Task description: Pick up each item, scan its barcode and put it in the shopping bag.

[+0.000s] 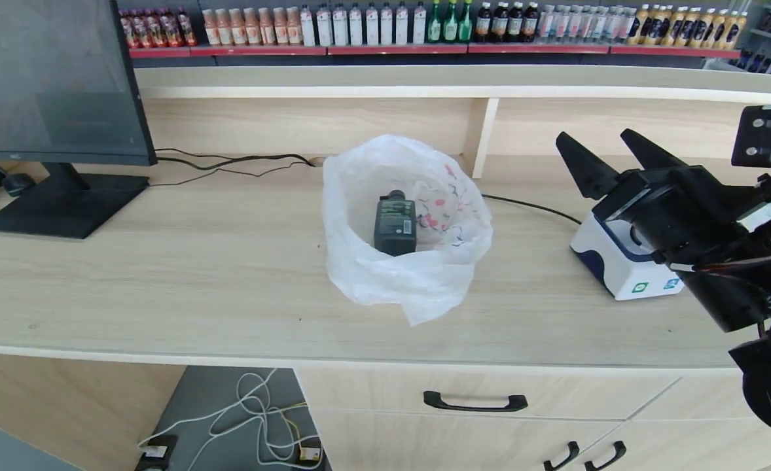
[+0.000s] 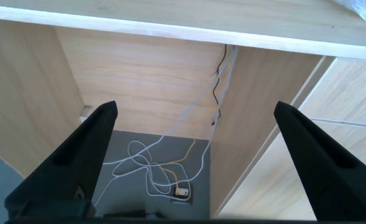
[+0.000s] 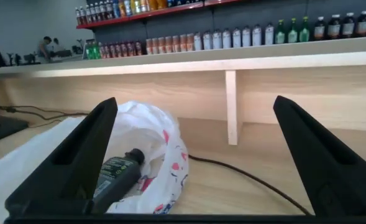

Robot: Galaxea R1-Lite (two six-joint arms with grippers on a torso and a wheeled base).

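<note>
Right gripper (image 1: 593, 137) open, empty, over scanner (image 1: 611, 265); bottle (image 1: 395, 224) lies in shopping bag (image 1: 418, 284) to its left, cap away.

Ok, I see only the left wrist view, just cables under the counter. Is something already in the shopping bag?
Observer: Yes, one dark bottle lies inside the white shopping bag on the counter.
Operator: Where is the right tool?
Observer: The right tool is open, near the white scanner at the counter's right end.
Operator: And at the left end?
Observer: A dark monitor stands there.
</note>
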